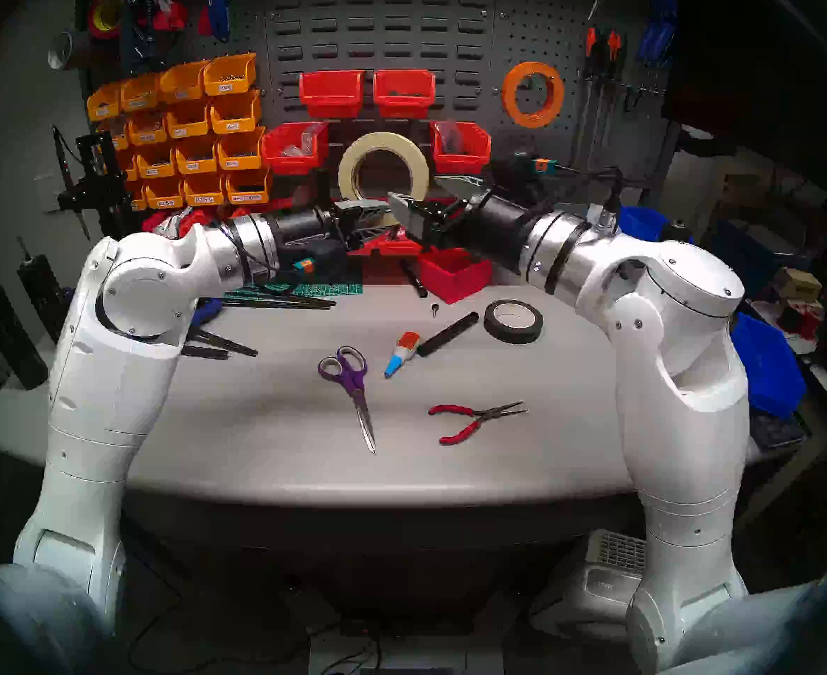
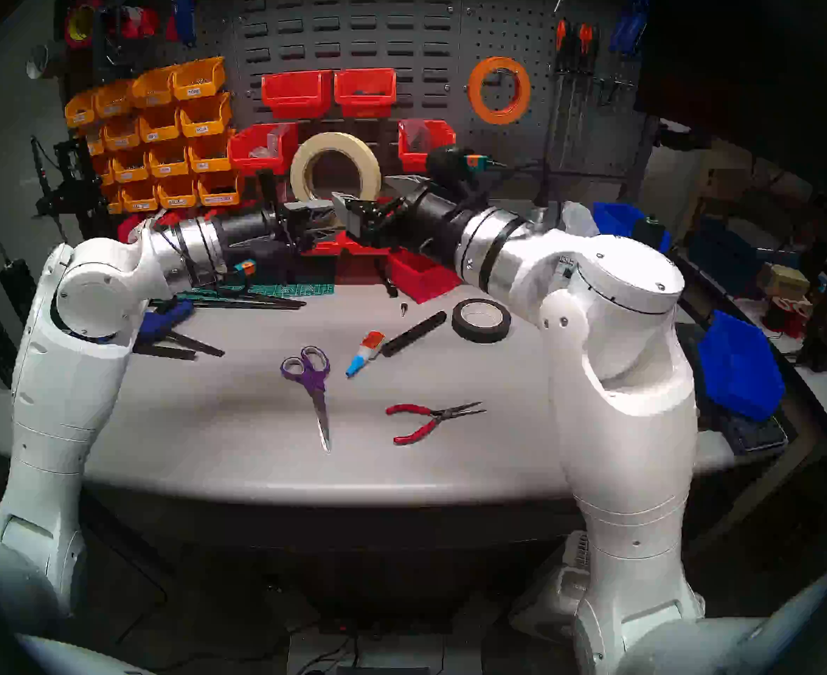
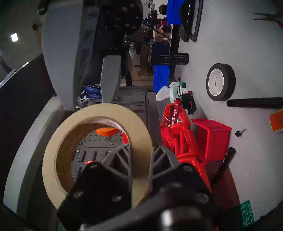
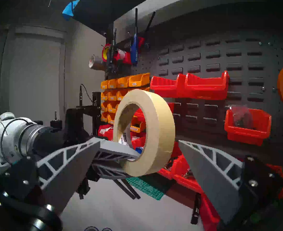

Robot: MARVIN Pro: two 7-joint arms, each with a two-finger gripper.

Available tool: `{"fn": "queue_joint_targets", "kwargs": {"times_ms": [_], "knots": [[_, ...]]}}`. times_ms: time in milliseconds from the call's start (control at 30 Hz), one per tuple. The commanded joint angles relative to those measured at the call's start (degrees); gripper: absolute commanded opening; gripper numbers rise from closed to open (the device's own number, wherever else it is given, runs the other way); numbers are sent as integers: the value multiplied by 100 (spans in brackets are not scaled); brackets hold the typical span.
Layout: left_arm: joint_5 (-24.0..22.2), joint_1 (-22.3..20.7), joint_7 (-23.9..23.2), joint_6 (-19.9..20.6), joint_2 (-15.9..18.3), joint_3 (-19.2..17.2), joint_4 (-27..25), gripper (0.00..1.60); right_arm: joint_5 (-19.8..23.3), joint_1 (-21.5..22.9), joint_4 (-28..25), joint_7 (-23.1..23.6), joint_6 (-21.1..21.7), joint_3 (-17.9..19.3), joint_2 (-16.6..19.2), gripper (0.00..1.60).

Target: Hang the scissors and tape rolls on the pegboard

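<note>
While left tool clenches masking tape, hiding its fingertips, right tool gapes

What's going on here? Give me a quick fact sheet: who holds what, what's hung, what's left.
left fingers: shut on cream tape, held upright
right fingers: open, either side of the cream tape, not gripping
orange tape: hanging on pegboard
scissors: flat on table, untouched
also on table: black tape, pliers
</note>
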Motion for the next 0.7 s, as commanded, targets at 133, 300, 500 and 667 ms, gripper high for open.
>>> {"fn": "queue_joint_targets", "kwargs": {"times_ms": [133,300,500,667], "knots": [[-113,-244,16,40,-12,-113,-166,0,-634,312,-19,-255,-690,-271,103,160],[-106,-228,3,30,-23,-112,-213,0,-875,463,168,-374,-895,-404,101,160],[-112,-199,-27,36,-11,-141,-287,0,-1096,679,440,-494,-1067,-414,106,160],[-123,-144,-52,21,3,-177,-315,0,-1113,869,609,-518,-1175,-386,19,160]]}}
